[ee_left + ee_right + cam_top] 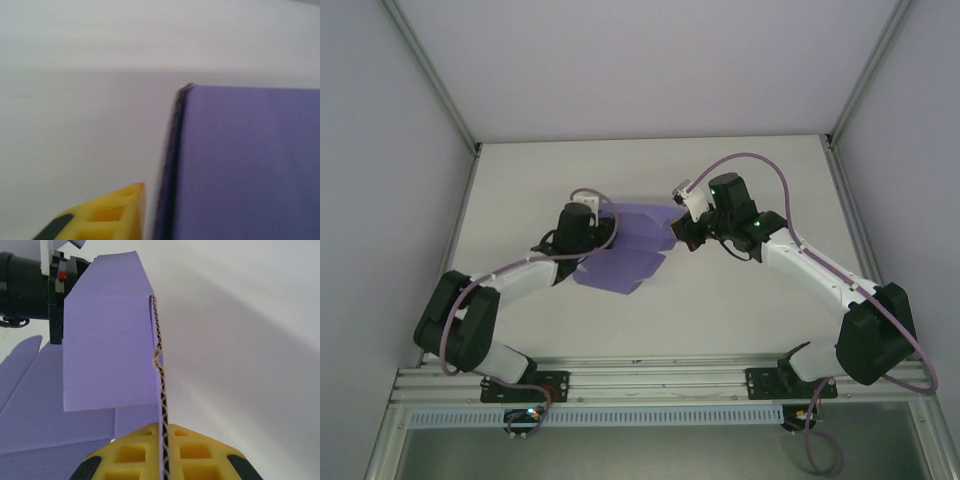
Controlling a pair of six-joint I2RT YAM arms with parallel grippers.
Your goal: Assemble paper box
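Observation:
The purple paper box [625, 255] lies partly folded at the middle of the table, between my two grippers. My right gripper [163, 427] is shut on its right edge; the card's cut edge runs straight up between the two yellow fingers, and a panel [105, 350] stands upright to their left. From above, the right gripper [682, 232] sits at the sheet's upper right corner and the left gripper [603, 222] at its upper left. In the left wrist view one yellow finger [112, 212] shows with a strip of table between it and the card [240, 165]. The other finger is hidden behind the card.
The white table [750, 300] has bare surface around the sheet. Metal frame posts [430, 80] rise at the back corners and an aluminium rail [660, 380] runs along the near edge. The left arm's black wrist [30, 285] is just behind the raised panel.

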